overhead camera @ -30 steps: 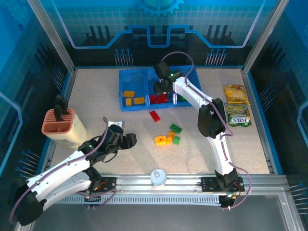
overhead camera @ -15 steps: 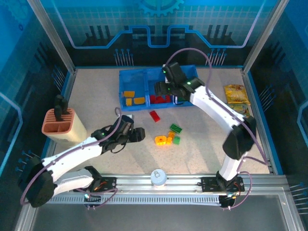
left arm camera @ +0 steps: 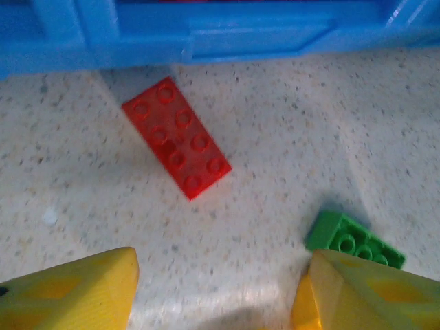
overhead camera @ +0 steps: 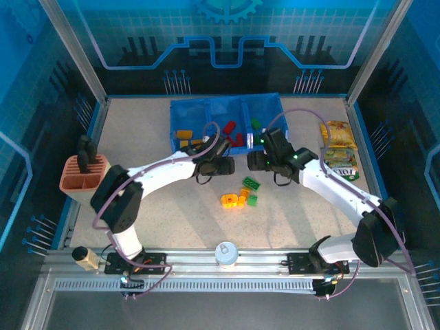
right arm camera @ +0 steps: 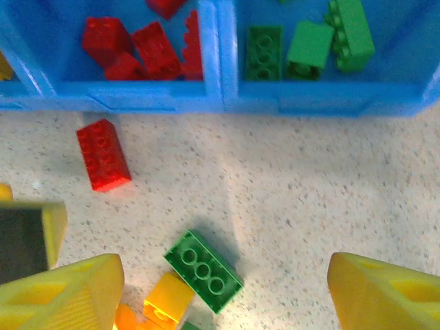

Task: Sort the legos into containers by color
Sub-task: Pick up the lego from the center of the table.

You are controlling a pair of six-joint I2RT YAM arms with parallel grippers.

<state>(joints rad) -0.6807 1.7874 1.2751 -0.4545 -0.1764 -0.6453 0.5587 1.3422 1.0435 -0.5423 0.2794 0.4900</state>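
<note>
While the left jaws gape wide, the red lego (left arm camera: pixel 176 137) lies ahead, between them.

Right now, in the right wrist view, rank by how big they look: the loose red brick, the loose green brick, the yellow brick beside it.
Tied: loose green brick and loose red brick, too alike to rank.
Then: yellow brick, clearly smallest.

There are three containers (overhead camera: pixel 189 113), two snack packets (overhead camera: pixel 335 133), one holder (overhead camera: pixel 84 180), one loose red lego (left arm camera: pixel 175 137).
</note>
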